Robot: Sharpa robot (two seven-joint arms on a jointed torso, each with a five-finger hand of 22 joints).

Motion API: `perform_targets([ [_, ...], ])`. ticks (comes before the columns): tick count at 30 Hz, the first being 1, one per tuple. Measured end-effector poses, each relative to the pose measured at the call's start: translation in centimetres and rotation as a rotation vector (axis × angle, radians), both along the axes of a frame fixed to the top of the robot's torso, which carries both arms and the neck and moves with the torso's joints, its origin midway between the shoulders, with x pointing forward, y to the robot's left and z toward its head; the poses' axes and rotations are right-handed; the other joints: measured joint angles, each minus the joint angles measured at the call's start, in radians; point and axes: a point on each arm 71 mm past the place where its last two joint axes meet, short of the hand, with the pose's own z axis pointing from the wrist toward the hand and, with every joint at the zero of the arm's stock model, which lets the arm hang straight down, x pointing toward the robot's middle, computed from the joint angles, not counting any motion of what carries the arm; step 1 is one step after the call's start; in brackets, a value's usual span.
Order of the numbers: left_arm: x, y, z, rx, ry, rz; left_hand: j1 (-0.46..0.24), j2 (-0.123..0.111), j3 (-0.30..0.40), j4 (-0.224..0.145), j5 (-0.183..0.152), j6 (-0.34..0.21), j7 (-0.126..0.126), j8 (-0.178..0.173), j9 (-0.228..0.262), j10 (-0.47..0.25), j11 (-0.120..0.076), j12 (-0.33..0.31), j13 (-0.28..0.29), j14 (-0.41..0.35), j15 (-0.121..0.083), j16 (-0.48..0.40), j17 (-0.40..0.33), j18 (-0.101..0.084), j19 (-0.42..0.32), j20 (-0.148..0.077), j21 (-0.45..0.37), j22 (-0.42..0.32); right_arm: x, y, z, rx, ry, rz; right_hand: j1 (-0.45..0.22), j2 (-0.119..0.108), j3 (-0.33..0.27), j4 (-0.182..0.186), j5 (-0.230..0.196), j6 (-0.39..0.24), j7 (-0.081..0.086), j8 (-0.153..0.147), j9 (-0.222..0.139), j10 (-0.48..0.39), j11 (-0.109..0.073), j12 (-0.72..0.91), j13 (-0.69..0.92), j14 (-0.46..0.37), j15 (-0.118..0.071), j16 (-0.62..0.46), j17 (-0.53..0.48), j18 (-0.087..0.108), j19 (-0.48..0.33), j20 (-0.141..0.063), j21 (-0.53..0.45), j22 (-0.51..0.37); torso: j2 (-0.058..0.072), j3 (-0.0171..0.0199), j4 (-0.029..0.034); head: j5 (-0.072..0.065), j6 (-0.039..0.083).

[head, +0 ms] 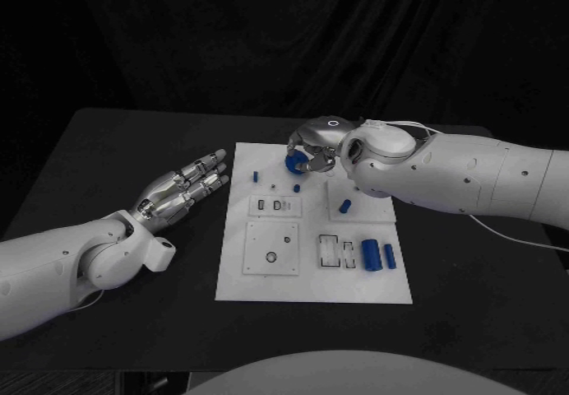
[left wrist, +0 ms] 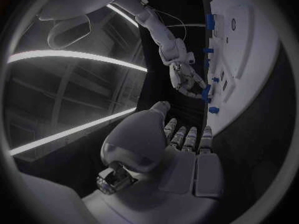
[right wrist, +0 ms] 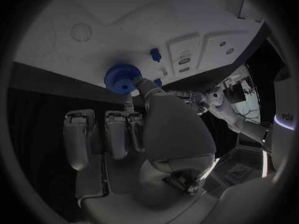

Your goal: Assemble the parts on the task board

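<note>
Right hand (head: 318, 150) pinches a blue gear (right wrist: 122, 78) over the task board's (head: 273, 284) far edge, presumably to seat it; left hand (head: 184, 191), fingers apart and empty, waits beside the board above the bench (head: 131, 148).

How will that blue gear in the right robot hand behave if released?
The blue gear looks round and toothed, so it may roll on edge. It seems rigid and probably light, pinched by the right robot hand at its fingertips.
</note>
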Motion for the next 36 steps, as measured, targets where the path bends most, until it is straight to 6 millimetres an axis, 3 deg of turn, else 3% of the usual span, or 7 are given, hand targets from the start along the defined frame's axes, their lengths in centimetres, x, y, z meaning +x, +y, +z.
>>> perform_targets([
  [1,0.0,0.0,0.0,0.0,0.0,0.0,0.0,0.0,0.0,0.0,0.0,0.0,0.0,0.0,0.0,0.0,0.0,0.0,0.0,0.0,0.0,0.0,0.0,0.0,0.0,0.0,0.0,0.0,0.0,0.0,0.0,-0.001,0.0,0.0,0.0,0.0,0.0,0.0,-0.004,-0.003,0.0,-0.007,0.139,0.0,0.0,0.0,0.0,0.0,0.0,0.0,0.0,0.0,0.0,0.0,0.0,0.0,0.0,0.0002,-0.0002,0.0,0.0],
  [2,0.0,0.0,0.0,0.0,0.0,-0.001,0.0,0.0,0.0,0.0,0.0,0.0,0.0,0.0,0.0,0.0,0.0,0.0,0.0,0.0,0.0,0.0,0.0,0.0,-0.002,0.002,0.0,0.0,0.1,0.1,0.0,-0.001,0.0,0.001,0.0,0.0,0.0,0.0,-0.004,-0.009,0.0,-0.009,0.196,0.0,0.0,0.0,0.0,0.0,0.0,0.0,0.0,0.0,0.0,0.0,0.0,0.0,0.0,0.0004,-0.0003,0.0,0.0],
  [4,0.0,-0.1,0.0,-0.001,0.0,-0.002,0.0,0.0,0.003,-0.003,0.0,0.0,0.0,0.0,0.0,0.0,0.0,0.0,0.0,0.0,0.0,0.0,0.0,0.0,-0.004,0.004,0.0,0.0,0.2,0.2,0.0,-0.002,-0.001,0.003,0.0,0.001,0.009,0.009,-0.004,-0.021,0.001,-0.023,0.227,0.0,0.0,0.0,0.0,0.0,0.0,0.0,0.0,0.0,0.0,0.0,0.0,0.0,0.0,0.0008,-0.0003,0.0,0.001],
  [12,0.0,-0.2,0.0,-0.002,0.0,-0.004,0.0,0.0,0.003,-0.003,0.0,0.0,0.0,0.0,0.0,0.0,0.0,0.0,0.0,0.0,0.0,0.0,0.0,0.0,-0.004,0.003,0.0,0.0,0.3,1.0,0.0,-0.004,-0.002,0.019,-0.015,-0.011,0.03,0.019,-0.09,-0.128,-0.003,-0.145,0.118,0.0,0.0,0.0,0.0,0.0,0.0,0.0,0.0,0.0,0.0,0.0,0.0,0.0,0.0,0.0012,-0.0023,0.002,0.0],
  [19,0.0,-0.2,0.0,-0.001,0.0,-0.004,0.0,0.0,0.003,-0.003,0.0,0.0,0.0,0.0,0.0,0.0,0.0,0.0,0.0,0.0,0.0,0.0,-0.001,0.0,-0.001,0.006,0.0,0.0,0.3,1.2,0.1,-0.001,-0.007,0.031,-0.02,-0.017,0.02,0.029,-0.167,-0.171,-0.015,-0.211,0.054,-0.002,-0.006,0.0,0.0,0.0,0.0,0.0,0.0,0.0,-0.004,-0.004,0.0,0.0,0.0,0.0012,-0.0024,0.003,-0.002],
  [26,0.0,0.0,0.0,-0.001,0.001,-0.002,0.0,0.0,0.003,-0.003,0.0,0.0,0.0,0.0,0.0,0.0,0.0,0.0,-0.001,0.0,0.0,0.0,-0.001,0.0,0.0,0.007,0.0,0.0,0.3,0.1,0.3,0.015,-0.023,0.023,-0.024,-0.021,0.007,0.042,-0.197,-0.15,-0.013,-0.218,0.031,0.0,-0.007,0.0,0.0,0.0,0.0,0.0,0.0,0.0,-0.004,-0.004,0.0,0.0,0.0,0.0011,-0.0012,0.006,-0.001],
  [36,0.0,0.3,0.0,0.001,0.001,0.003,0.0,0.0,0.003,-0.003,0.0,0.0,0.0,0.0,0.0,0.0,0.0,0.0,-0.001,0.0,0.0,0.0,0.0,0.0,0.0,0.007,0.0,0.0,0.0,-2.9,0.3,0.018,-0.023,-0.027,-0.055,-0.019,-0.021,0.07,-0.177,-0.034,0.008,-0.176,0.038,0.0,0.0,0.0,0.001,0.0,0.0,0.0,0.0,0.0,-0.004,-0.004,0.0,0.0,-0.001,0.0008,-0.0029,0.009,-0.001],
])
